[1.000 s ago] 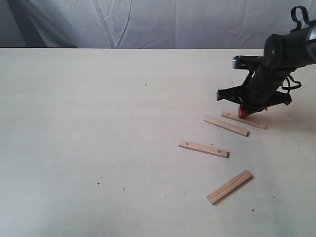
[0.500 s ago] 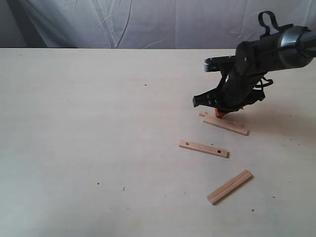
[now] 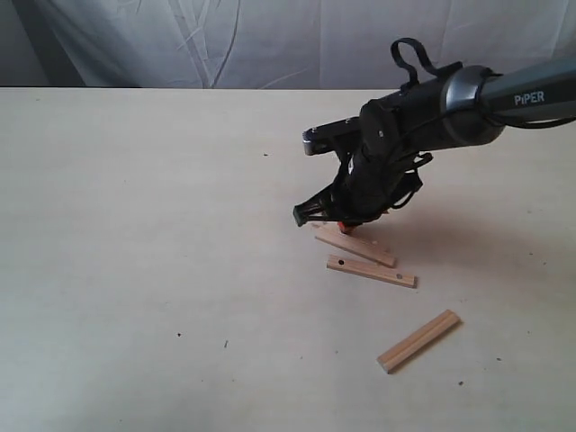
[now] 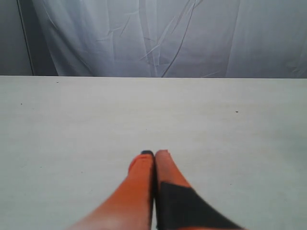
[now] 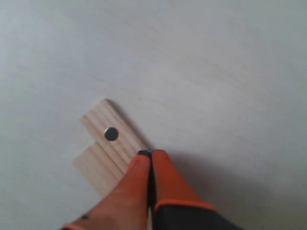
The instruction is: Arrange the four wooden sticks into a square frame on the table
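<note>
Tan wooden sticks [image 3: 371, 270] lie loose on the table [image 3: 135, 225], no square frame formed; right gripper [image 3: 343, 226], fingers together, presses on two of them.

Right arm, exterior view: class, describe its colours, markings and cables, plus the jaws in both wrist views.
The right arm is mostly black, with a grey cylindrical link lettered PIPER in white and a black cable looping above it. The right gripper and left gripper both have slim, tapering orange jaws with black parts behind.
</note>
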Robot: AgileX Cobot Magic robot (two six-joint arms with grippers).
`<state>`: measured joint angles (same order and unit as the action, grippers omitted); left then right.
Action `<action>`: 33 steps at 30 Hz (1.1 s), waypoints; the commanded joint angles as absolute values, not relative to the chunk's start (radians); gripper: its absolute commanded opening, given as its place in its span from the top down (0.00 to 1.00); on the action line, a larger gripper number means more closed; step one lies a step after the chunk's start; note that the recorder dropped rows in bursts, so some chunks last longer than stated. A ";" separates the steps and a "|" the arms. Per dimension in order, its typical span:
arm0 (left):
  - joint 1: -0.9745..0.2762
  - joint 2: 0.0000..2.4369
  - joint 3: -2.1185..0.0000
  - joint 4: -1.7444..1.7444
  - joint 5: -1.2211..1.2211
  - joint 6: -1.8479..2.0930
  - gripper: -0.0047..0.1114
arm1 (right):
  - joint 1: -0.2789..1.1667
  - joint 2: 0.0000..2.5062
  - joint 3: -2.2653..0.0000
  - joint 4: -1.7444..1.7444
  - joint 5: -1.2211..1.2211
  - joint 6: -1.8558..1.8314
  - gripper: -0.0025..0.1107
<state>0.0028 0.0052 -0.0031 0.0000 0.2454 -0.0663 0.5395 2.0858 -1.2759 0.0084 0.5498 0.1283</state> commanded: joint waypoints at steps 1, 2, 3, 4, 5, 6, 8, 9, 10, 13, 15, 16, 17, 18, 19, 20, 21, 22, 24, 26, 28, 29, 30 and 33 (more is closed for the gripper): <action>0.008 0.000 0.000 0.000 0.232 -0.068 0.96 | 0.549 2.104 -1.263 -0.034 0.512 0.096 0.98; 0.008 0.000 0.000 0.000 0.232 -0.068 0.96 | 0.549 2.104 -1.263 -0.047 0.500 0.077 0.98; 0.008 0.000 0.000 0.000 0.232 -0.068 0.96 | 0.549 2.104 -1.263 -0.061 0.488 0.053 0.98; 0.008 0.000 0.000 0.000 0.232 -0.068 0.96 | 0.549 2.104 -1.263 -0.063 0.478 0.029 0.98; 0.008 0.000 0.000 0.000 0.232 -0.068 0.96 | 0.549 2.104 -1.263 -0.065 0.465 0.000 0.98; 0.008 0.000 0.000 0.000 0.232 -0.068 0.96 | 0.549 2.104 -1.263 -0.065 0.454 -0.032 0.98; 0.008 0.000 0.000 0.000 0.232 -0.068 0.96 | 0.549 2.104 -1.263 -0.080 0.431 -0.066 0.98; 0.008 0.000 0.000 0.000 0.232 -0.068 0.96 | 0.549 2.104 -1.263 -0.095 0.419 -0.083 0.98; 0.008 0.000 0.000 0.000 0.232 -0.068 0.96 | 0.549 2.104 -1.263 -0.111 0.410 -0.089 0.98; 0.008 0.000 0.000 0.000 0.232 -0.068 0.96 | 0.549 2.104 -1.263 -0.150 0.403 -0.104 0.98; 0.008 0.000 0.000 0.000 0.232 -0.068 0.96 | 0.549 2.104 -1.263 -0.168 0.400 -0.104 0.98; 0.008 0.000 0.000 0.000 0.232 -0.068 0.96 | 0.549 2.104 -1.263 -0.186 0.398 -0.104 0.98; 0.008 0.000 0.000 0.000 0.232 -0.068 0.96 | 0.549 2.104 -1.263 -0.199 0.394 -0.104 0.98; 0.008 0.000 0.000 0.000 0.232 -0.068 0.96 | 0.549 2.104 -1.263 -0.202 0.389 -0.104 0.98; 0.008 0.000 0.000 0.000 0.232 -0.068 0.96 | 0.549 2.102 -1.263 -0.202 0.386 -0.104 0.98; 0.008 0.000 0.000 0.000 0.232 -0.068 0.96 | 0.549 2.094 -1.263 -0.200 0.382 -0.104 0.98; 0.008 0.000 0.000 0.000 0.232 -0.068 0.96 | 0.549 2.085 -1.263 -0.198 0.378 -0.104 0.98; 0.008 0.000 0.000 0.000 0.232 -0.068 0.96 | 0.549 2.075 -1.263 -0.198 0.378 -0.104 0.98; 0.008 0.000 0.000 0.000 0.232 -0.068 0.96 | 0.549 2.045 -1.263 -0.192 0.376 -0.104 0.98; 0.008 0.000 0.000 0.000 0.232 -0.068 0.96 | 0.549 2.016 -1.263 -0.154 0.393 -0.102 0.98; 0.008 0.000 0.000 0.000 0.232 -0.068 0.96 | 0.549 1.996 -1.263 -0.112 0.427 -0.100 0.98; 0.008 0.000 0.000 0.000 0.232 -0.068 0.96 | 0.549 1.995 -1.263 -0.092 0.442 -0.098 0.98; 0.008 0.000 0.000 0.000 0.232 -0.068 0.96 | 0.549 1.999 -1.263 -0.068 0.457 -0.098 0.98; 0.008 0.000 0.000 0.000 0.232 -0.068 0.96 | 0.549 2.032 -1.263 -0.017 0.489 -0.093 0.98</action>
